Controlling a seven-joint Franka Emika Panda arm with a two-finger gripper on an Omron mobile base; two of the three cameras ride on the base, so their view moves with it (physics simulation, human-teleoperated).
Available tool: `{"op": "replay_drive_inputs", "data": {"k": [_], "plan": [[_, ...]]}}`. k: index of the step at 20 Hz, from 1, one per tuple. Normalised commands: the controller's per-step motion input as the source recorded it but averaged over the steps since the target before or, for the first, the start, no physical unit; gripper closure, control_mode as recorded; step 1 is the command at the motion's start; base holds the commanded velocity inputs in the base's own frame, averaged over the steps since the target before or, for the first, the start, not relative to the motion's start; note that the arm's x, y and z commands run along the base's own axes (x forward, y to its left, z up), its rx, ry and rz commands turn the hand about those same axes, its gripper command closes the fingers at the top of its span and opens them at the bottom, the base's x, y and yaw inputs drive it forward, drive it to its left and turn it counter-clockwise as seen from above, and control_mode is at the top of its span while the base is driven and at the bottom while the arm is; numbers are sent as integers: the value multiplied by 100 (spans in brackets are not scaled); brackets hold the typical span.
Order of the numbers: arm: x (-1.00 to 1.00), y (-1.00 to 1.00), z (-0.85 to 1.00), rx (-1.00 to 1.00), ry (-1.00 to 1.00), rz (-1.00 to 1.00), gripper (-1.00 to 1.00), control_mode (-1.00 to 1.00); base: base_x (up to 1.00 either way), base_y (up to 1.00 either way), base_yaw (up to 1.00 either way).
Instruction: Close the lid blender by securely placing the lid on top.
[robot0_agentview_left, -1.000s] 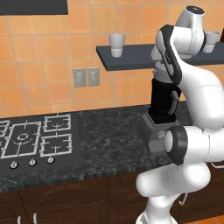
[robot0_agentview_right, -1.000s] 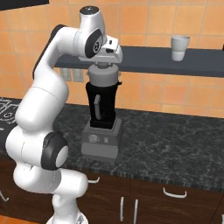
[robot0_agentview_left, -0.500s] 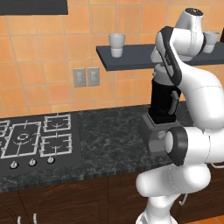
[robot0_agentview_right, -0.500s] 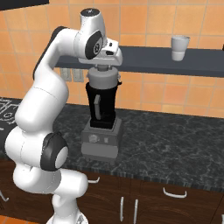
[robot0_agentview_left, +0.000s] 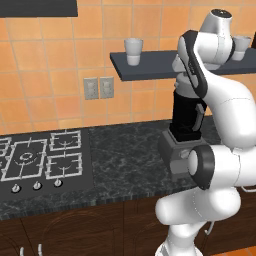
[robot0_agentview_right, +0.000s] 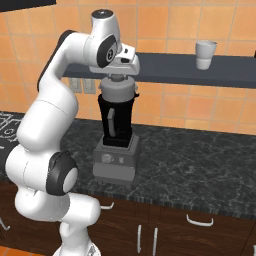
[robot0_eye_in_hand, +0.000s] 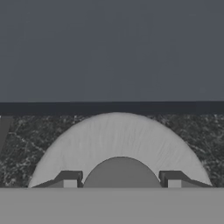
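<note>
The gripper (robot0_agentview_right: 118, 79) holds the grey lid (robot0_agentview_right: 118, 92) on the blender (robot0_agentview_right: 116, 135); its fingertips (robot0_eye_in_hand: 70, 179) hide the lid's knob sides.

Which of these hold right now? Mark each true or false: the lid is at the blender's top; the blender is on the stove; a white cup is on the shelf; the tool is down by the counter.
1. The lid is at the top of the blender. True.
2. The blender stands on the stove. False: it stands on the counter.
3. A white cup is on the shelf. True.
4. The tool is down by the counter. False: it is over the lid.
</note>
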Motion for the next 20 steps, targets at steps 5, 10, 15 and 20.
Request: {"op": "replay_drive_inputs", "data": {"k": [5,10,15,20], "plan": [[-14,0,25,0,4,0,100,-100,0,0,0],[-19,0,29,0,4,0,100,-100,0,0,0],[-13,0,13,0,5,0,100,-100,0,0,0],[0,0,0,0,3,0,100,-100,0,0,0]]}}
